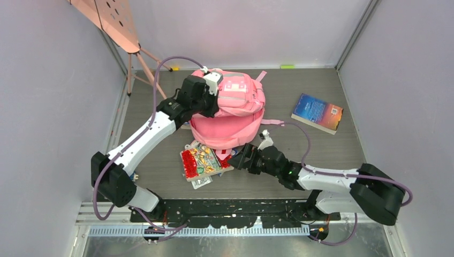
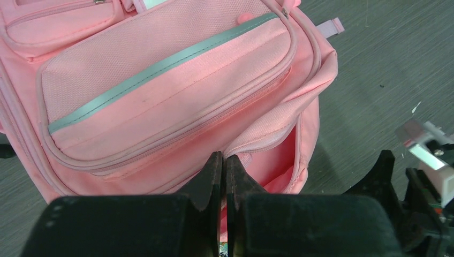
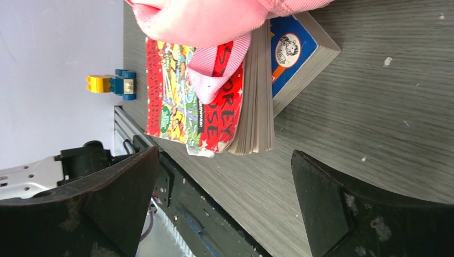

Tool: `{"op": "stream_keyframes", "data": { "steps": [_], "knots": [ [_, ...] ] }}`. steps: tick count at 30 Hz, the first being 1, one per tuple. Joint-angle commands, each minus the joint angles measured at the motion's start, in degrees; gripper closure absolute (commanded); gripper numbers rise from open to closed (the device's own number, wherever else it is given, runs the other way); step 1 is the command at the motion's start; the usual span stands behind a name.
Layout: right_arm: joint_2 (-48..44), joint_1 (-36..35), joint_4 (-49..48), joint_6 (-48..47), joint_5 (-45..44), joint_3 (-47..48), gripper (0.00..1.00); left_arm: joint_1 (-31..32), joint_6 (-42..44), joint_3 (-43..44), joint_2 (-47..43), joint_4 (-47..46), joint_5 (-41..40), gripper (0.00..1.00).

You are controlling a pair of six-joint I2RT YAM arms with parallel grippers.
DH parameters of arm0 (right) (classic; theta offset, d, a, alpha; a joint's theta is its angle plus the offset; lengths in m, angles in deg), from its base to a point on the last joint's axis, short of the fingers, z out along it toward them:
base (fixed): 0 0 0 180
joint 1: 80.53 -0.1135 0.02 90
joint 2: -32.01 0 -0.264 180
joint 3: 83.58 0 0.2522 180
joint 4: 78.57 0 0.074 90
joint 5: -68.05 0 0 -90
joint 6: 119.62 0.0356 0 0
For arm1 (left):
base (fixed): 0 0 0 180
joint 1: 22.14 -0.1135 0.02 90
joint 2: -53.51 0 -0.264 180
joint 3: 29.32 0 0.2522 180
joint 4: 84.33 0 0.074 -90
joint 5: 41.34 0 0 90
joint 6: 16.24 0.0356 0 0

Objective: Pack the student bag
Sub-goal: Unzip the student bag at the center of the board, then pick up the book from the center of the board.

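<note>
One student bag (image 1: 227, 115), three books (image 1: 317, 112), two toy bricks (image 3: 126, 84)

We log the left arm (image 1: 144, 134) reaching from its near-left base toward the far middle, its wrist tipped downward. On the left gripper (image 2: 224, 160) the jaws are pressed together, fingers (image 2: 209, 179) flush. The right arm (image 1: 332, 179) lies low, stretched leftward from its near-right base. On the right gripper (image 3: 222, 160) the jaws are spread wide apart.
</note>
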Motion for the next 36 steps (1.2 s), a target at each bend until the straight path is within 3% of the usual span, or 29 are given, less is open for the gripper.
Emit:
{"op": "stream_keyframes", "data": {
  "steps": [1,9,19,26,32,36],
  "knots": [
    [5.8,-2.9,-11.9,1.2,-5.6,1.3,0.00,-0.7,-0.2,0.4,-3.8,-4.8,-0.4,1.00],
    [16.7,-3.6,-18.6,2.9,-7.5,1.9,0.02,-0.7,0.3,0.5,-3.9,-4.4,-0.7,1.00],
    [23.7,-4.3,-25.8,7.1,-6.1,2.5,0.17,-0.7,0.5,0.7,-3.4,-3.9,-1.5,1.00],
    [23.2,-6.3,-26.8,10.4,-7.7,0.8,0.39,-0.7,0.8,0.7,-3.4,-3.9,-2.0,1.00],
    [18.1,-6.5,-21.6,9.2,-10.7,0.6,0.57,-0.7,0.9,0.7,-3.5,-3.9,-2.2,1.00],
    [14.0,-6.6,-17.0,7.2,-14.0,0.7,0.77,-0.7,0.9,0.7,-3.7,-3.8,-2.4,1.00]
  ]
}}
